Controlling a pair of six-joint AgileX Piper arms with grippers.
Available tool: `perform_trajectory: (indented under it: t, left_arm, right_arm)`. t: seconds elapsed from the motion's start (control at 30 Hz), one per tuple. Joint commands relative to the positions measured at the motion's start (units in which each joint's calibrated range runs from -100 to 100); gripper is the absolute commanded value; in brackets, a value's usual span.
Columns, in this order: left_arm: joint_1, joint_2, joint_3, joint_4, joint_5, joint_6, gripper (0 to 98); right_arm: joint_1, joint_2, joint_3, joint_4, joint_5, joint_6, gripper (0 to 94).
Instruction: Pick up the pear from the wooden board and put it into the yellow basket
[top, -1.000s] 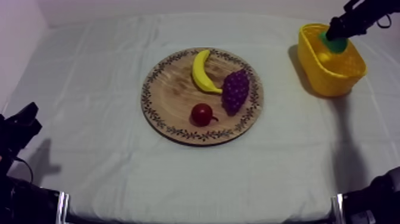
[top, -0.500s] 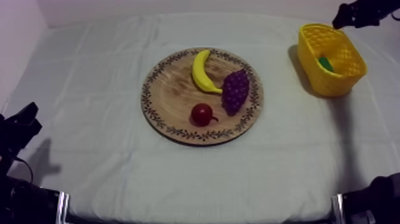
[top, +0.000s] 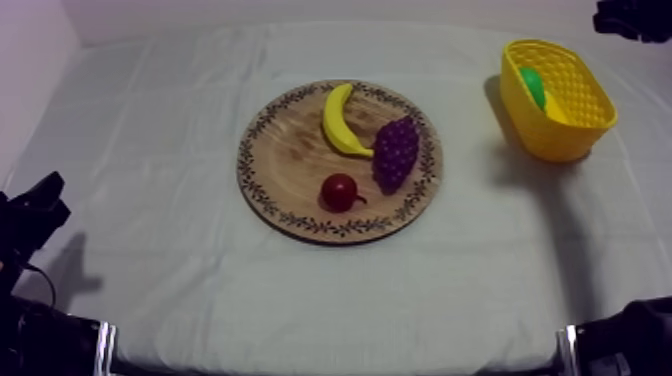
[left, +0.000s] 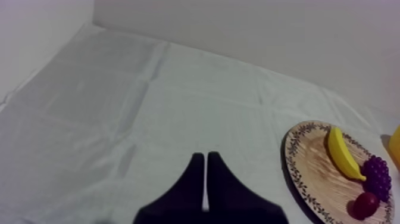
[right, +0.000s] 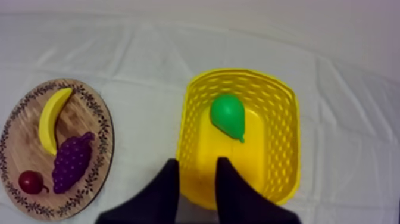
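Right end effector (right: 196, 162) was closing, empty, over the yellow lattice basket (right: 283, 137) holding the green toy pear (right: 227, 116); seemingly only withdrawal remained.

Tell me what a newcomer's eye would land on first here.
The green pear lies inside the yellow basket at the right of the table, the right gripper closing above it. At the middle, the round wooden board carries a banana, grapes and a small red fruit.

Green pear (right: 228, 116) lies on its side inside the yellow basket (right: 280, 113), well apart from the wooden board (right: 18, 140)
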Motion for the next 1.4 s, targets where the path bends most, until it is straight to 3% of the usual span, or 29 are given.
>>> perform_trajectory:
  t: [0.0,0.13,0.37,0.53,1.03,1.17,1.37]
  left_arm:
    - [-0.02,0.0,0.05,0.02,-0.01,0.02,0.1]
    - [-0.02,0.0,0.05,0.02,-0.01,0.02,0.1]
    - [-0.02,0.0,0.05,0.02,-0.01,0.02,0.1]
    - [-0.02,0.0,0.05,0.02,-0.01,0.02,0.1]
    - [-0.02,0.0,0.05,0.02,-0.01,0.02,0.1]
    - [-0.02,0.0,0.05,0.02,-0.01,0.02,0.1]
    - [-0.02,0.0,0.05,0.02,-0.01,0.02,0.1]
  right_arm:
    - [-1.04,-9.87,9.26,1.47,-4.33,-1.33,9.2]
    - [-2.8,-20.4,19.64,4.9,-7.99,-4.33,6.4]
    - [-5.54,-35.91,34.89,14.51,-9.54,-12.79,4.8]
    - [-5.04,-45.93,44.87,18.33,-12.62,-15.9,2.3]
    - [-2.66,-66.61,62.94,15.95,-14.13,-13.56,0.6]
    - [-2.39,-68.26,64.83,15.35,-13.8,-13.66,0.6]
    - [-1.14,-68.72,66.74,13.25,-18.07,-11.94,0.6]
